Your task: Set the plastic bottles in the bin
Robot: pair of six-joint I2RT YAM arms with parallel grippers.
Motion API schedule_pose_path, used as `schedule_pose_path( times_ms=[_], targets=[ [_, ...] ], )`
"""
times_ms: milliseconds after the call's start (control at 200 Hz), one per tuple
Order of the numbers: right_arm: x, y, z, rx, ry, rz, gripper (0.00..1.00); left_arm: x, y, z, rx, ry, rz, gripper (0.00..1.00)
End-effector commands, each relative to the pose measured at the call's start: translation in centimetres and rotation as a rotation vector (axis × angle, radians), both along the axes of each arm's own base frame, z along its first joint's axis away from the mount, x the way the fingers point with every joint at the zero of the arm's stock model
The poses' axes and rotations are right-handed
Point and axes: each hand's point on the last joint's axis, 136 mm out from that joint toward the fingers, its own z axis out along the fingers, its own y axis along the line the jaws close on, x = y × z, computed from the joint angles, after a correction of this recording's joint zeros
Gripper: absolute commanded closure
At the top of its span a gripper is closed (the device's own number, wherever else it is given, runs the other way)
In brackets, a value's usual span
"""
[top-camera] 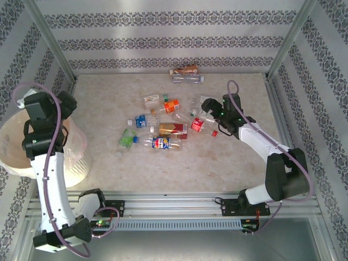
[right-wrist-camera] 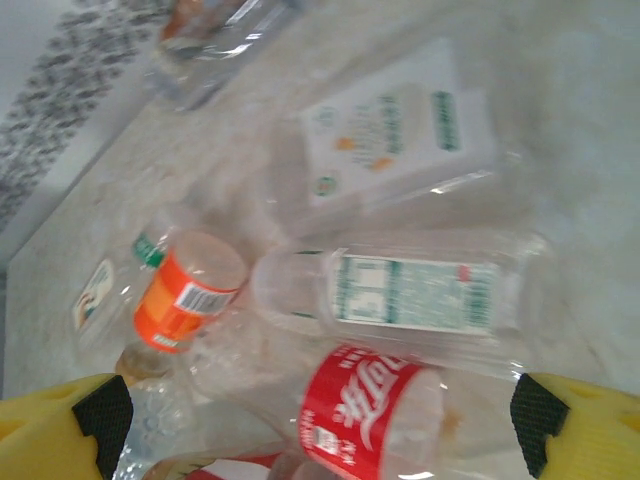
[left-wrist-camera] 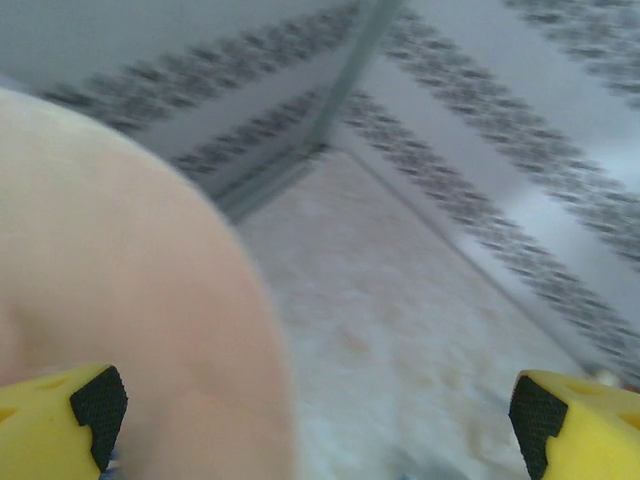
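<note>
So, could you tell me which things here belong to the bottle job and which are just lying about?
Job: bottle pile; two far bottles; bin.
Just there: table; patterned walls; metal rail.
</note>
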Motion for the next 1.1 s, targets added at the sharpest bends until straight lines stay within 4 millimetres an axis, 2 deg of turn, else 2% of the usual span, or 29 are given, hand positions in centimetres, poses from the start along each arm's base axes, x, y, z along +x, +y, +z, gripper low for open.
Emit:
schedule_pose_path(
  times_ms=[0, 110, 230, 320, 390, 495, 570, 665, 734, 849, 969, 1094],
  targets=[
    [-2.3, -1.2, -1.6, 0.107, 0.135, -0.175, 0.02, 3.9, -5.8, 2.5, -0.151, -0.199, -0.287, 0.0],
    [-2.3, -2.4, -1.7, 0.113, 0.121, -0.24, 0.02, 5.9, -10.4, 2.9, -0.206, -0.242, -0.489, 0.0],
    [-1.1, -3.4, -1.1, 0.024, 0.092, -0.159, 0.04, 7.0, -15.0, 2.6, -0.223, -0.241, -0.654, 0.0],
    [0.8, -2.4, -0.1, -0.093, 0.016, 0.083, 0.03, 7.5, -17.8, 1.7, -0.232, -0.224, -0.753, 0.0],
    [1.7, -1.2, 0.6, -0.204, -0.017, 0.273, 0.02, 7.8, -19.0, 0.5, -0.236, -0.191, -0.789, 0.0],
    [2.5, -0.3, 0.3, -0.372, -0.031, 0.497, 0.05, 8.4, -19.0, -1.2, -0.239, -0.151, -0.775, 0.0],
    [2.8, -0.1, -0.8, -0.572, -0.034, 0.666, 0.12, 8.7, -18.6, -1.8, -0.233, -0.137, -0.75, 0.0],
    [3.0, -0.2, -2.4, -0.758, -0.039, 0.866, 0.13, 8.8, -18.3, -1.9, -0.217, -0.13, -0.739, 0.0],
    [2.7, 0.5, -3.3, -0.759, -0.056, 1.001, 0.13, 8.9, -18.1, -1.9, -0.202, -0.123, -0.727, 0.0],
    [3.3, 0.2, -5.0, -0.781, 0.005, 1.09, 0.15, 8.9, -17.9, -2.2, -0.202, -0.111, -0.716, 0.0],
    [3.8, 0.6, -6.4, -0.753, 0.061, 1.143, 0.23, 9.0, -17.8, -2.5, -0.209, -0.102, -0.705, 0.0],
    [4.7, 0.6, -7.0, -0.756, 0.089, 1.148, 0.25, 9.0, -17.5, -2.5, -0.205, -0.103, -0.686, 0.0]
  ],
)
